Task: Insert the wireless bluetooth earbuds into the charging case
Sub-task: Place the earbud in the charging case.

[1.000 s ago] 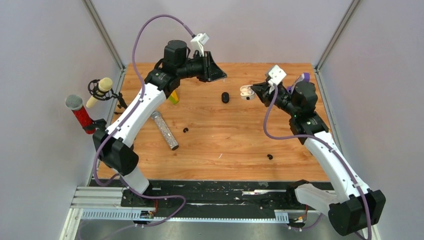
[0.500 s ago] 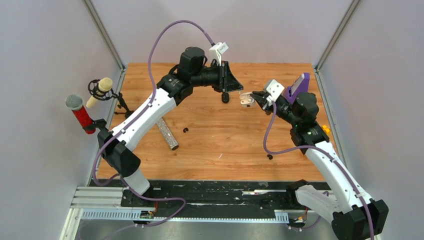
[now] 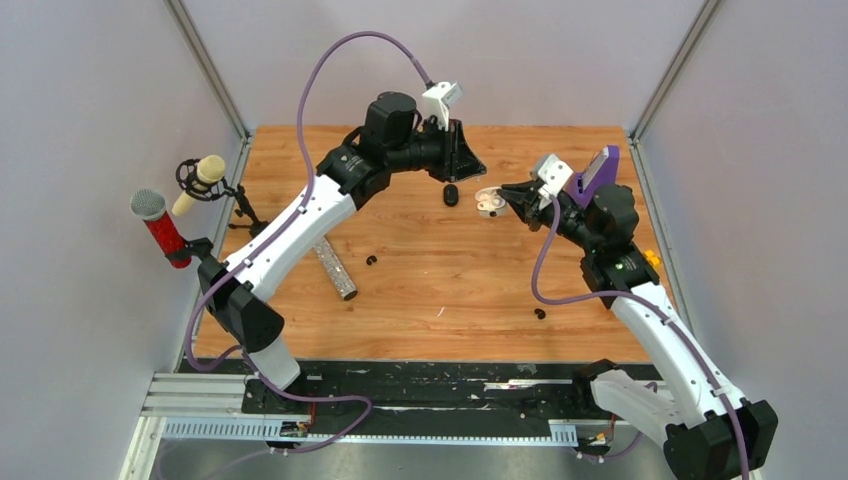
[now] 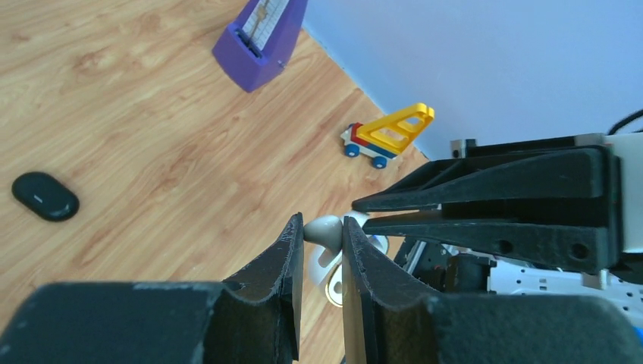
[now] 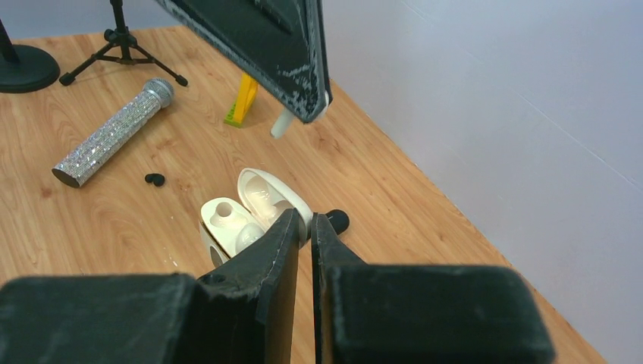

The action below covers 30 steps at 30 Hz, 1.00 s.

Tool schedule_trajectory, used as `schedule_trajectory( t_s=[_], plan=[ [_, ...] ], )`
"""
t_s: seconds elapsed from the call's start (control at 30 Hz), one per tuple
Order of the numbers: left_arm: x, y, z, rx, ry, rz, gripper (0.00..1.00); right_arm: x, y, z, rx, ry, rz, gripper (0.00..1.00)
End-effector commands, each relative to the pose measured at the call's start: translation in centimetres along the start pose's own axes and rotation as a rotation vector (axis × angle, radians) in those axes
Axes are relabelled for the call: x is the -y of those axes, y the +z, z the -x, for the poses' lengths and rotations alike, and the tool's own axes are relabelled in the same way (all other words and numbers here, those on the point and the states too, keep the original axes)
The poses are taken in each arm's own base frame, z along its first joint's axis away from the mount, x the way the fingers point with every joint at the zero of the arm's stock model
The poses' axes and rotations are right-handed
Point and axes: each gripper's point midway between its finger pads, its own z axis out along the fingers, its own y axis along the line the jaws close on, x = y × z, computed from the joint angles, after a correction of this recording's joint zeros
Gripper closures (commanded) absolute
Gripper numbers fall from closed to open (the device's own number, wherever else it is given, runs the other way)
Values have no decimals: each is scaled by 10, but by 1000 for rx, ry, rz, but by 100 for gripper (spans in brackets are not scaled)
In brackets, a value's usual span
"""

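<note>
- Left-side risk: the left gripper (image 4: 320, 227) is clenched on a white earbud (image 4: 324, 230), pinching only its rounded head. I judge that a sideways brush against the case rim could twist the bud free and drop it onto the wooden table (image 3: 450, 290).
- Middle risk: in the right wrist view the bud's stem hangs tilted and is not plainly lined up with any socket. Coming down from here, it may catch on an edge instead of seating.
- Right-side risk: the right gripper (image 5: 302, 227) is clamped on the white charging case (image 5: 227, 224) by the edge of its open lid. Pressure from the incoming bud could pivot the case or make it slip between those fingers. The case is held up clear of the table.
- Positions, left: a black earbud (image 3: 372, 261) lies loose near the glitter microphone (image 3: 330, 260), well apart from both claws.
- Middle: the black case (image 3: 451, 194) lies closed on the table, just beside the left claw's tips. The held white earbud hangs above the open white case, near it but not touching.
- Right: the white case has its lid open and its sockets face up. One socket shows as an empty hole. The other seems to hold something white, though I cannot be sure. A second black earbud (image 3: 540, 313) lies on the near part of the table, well apart from the right claw.
</note>
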Motion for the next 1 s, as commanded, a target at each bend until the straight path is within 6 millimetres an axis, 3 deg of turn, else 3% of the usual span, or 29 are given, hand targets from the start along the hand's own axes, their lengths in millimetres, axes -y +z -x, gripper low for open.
schedule_trajectory(
  t_s=[0.0, 0.23, 0.43, 0.63, 0.97],
  plan=[
    [-5, 3, 6, 24, -10, 79, 74, 13, -4, 40, 85, 10, -61, 100],
    [-26, 0, 4, 51, -62, 331, 74, 25, -3, 42, 88, 51, -122, 100],
    [-23, -7, 14, 87, -64, 411, 74, 31, -2, 28, 70, 45, -171, 100],
    [-22, -8, 9, 82, -108, 423, 78, 43, 3, 18, 60, 111, -239, 100],
    [-21, -5, 9, 110, -77, 522, 87, 35, 19, 8, 44, 269, -190, 100]
  ],
)
